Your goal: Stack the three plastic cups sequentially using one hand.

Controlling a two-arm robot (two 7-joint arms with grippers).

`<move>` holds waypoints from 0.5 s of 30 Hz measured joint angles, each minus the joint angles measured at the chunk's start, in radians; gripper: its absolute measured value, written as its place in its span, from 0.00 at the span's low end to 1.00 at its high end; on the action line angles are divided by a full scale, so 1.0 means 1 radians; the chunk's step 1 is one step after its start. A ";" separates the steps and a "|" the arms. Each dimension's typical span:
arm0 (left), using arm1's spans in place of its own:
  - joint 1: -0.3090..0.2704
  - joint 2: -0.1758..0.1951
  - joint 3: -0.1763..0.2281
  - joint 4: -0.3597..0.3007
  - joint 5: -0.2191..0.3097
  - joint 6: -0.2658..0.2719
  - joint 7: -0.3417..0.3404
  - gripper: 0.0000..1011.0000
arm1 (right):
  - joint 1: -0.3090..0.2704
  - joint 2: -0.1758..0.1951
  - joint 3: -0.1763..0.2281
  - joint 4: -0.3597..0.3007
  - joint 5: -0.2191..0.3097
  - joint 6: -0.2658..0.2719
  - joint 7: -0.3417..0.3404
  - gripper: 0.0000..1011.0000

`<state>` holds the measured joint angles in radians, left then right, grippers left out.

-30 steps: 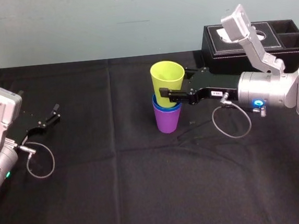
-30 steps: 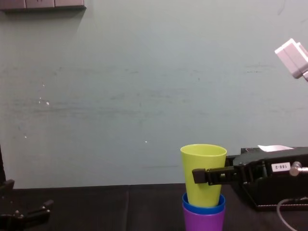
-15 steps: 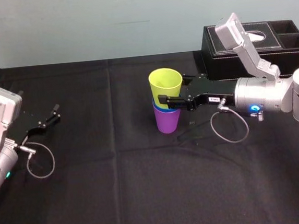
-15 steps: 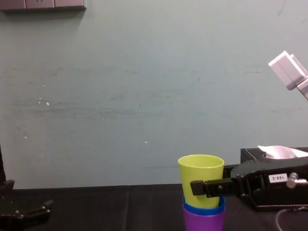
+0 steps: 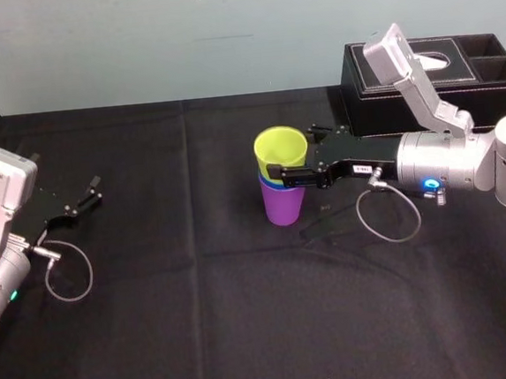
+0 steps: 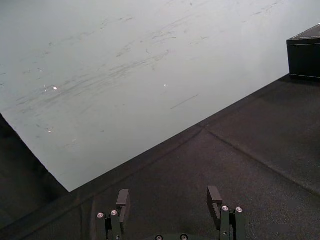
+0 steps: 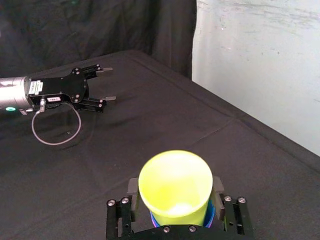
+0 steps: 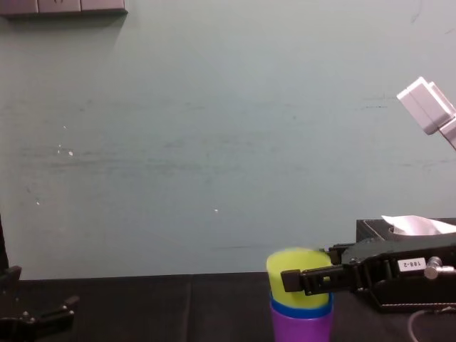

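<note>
Soft, even light on the pale wall (image 5: pixel 178 36); black cloth (image 5: pixel 246 314) swallows shadows (screws (image 6: pixel 224 208) glint faintly).

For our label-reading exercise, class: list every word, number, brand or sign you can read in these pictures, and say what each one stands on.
"188-2": on the small white label on the black mechanical right claw, chest view.
White sticker on the black mechanical left claw, seen from the right wrist: too small to read.
No other writing is legible.
</note>
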<state>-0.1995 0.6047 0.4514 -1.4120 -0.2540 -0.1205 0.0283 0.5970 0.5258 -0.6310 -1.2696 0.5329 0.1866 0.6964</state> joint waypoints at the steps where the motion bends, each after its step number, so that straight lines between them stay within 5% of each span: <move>1: 0.000 0.000 0.000 0.000 0.000 0.000 0.000 1.00 | 0.000 0.000 0.000 0.000 0.000 0.000 0.000 0.86; 5: 0.000 0.000 0.000 0.000 0.000 0.000 0.000 1.00 | 0.000 0.000 0.001 0.000 0.001 0.000 0.000 0.99; 15: 0.000 0.000 0.000 0.000 0.000 0.000 0.000 1.00 | -0.019 0.005 0.014 -0.023 0.003 -0.016 -0.011 0.99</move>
<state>-0.1995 0.6047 0.4514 -1.4119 -0.2539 -0.1205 0.0283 0.5783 0.5305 -0.6174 -1.2929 0.5361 0.1705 0.6854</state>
